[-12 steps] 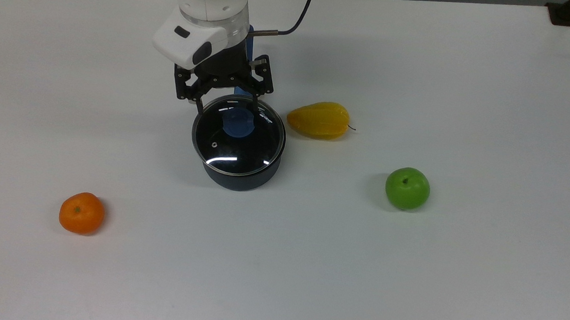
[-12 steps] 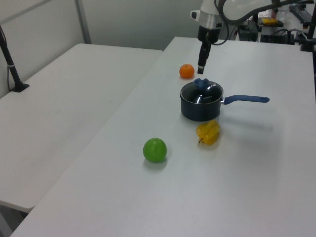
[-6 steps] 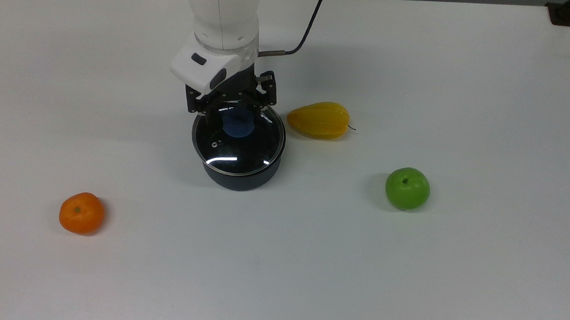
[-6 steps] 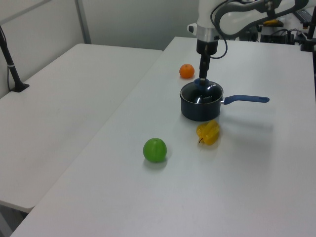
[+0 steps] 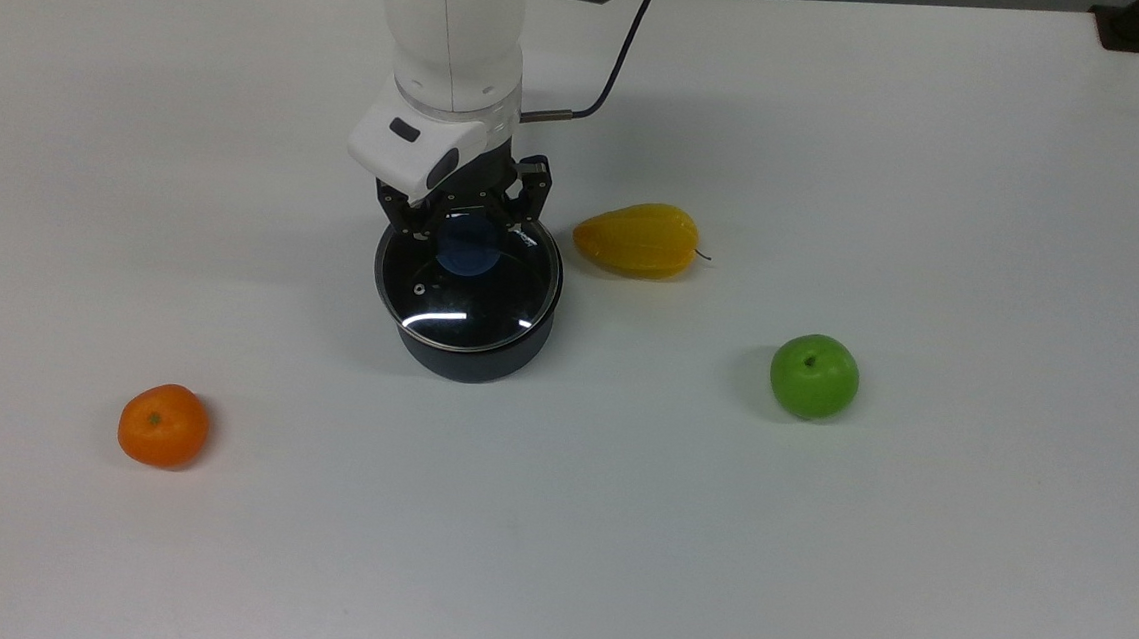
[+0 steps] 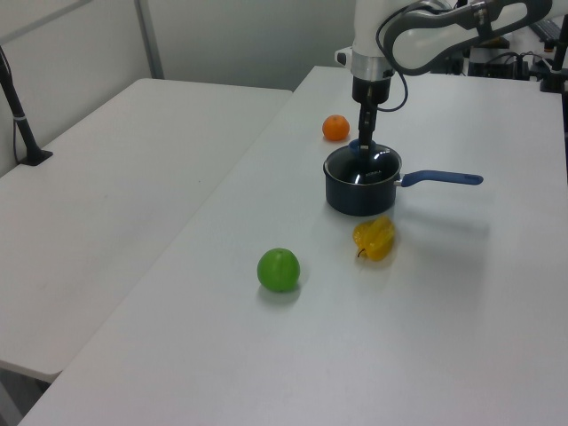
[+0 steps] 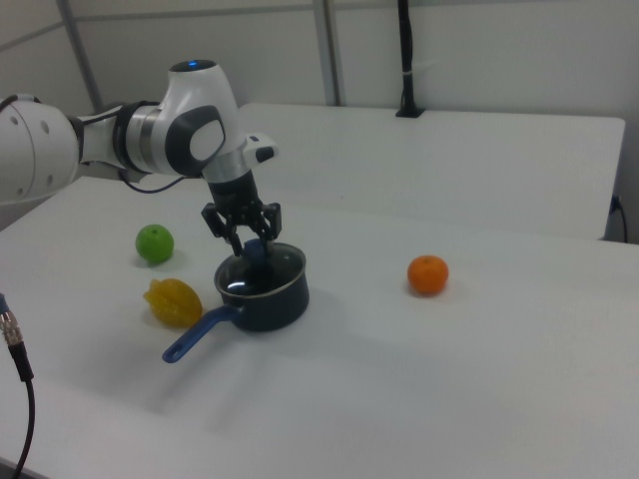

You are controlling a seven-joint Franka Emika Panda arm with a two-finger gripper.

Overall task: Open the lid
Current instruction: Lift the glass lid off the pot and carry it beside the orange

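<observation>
On dark round saucepan (image 5: 472,348), clear glass lid (image 5: 468,287) with metal rim, claw (image 5: 469,229) pinching its blue knob (image 5: 469,247)

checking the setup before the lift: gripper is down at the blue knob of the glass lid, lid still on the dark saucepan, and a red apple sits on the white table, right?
One thing is wrong: the apple is green, not red, as the top view shows. The rest holds: the gripper is down at the blue knob of the round clear glass lid, which sits on the dark saucepan on the white table.
</observation>
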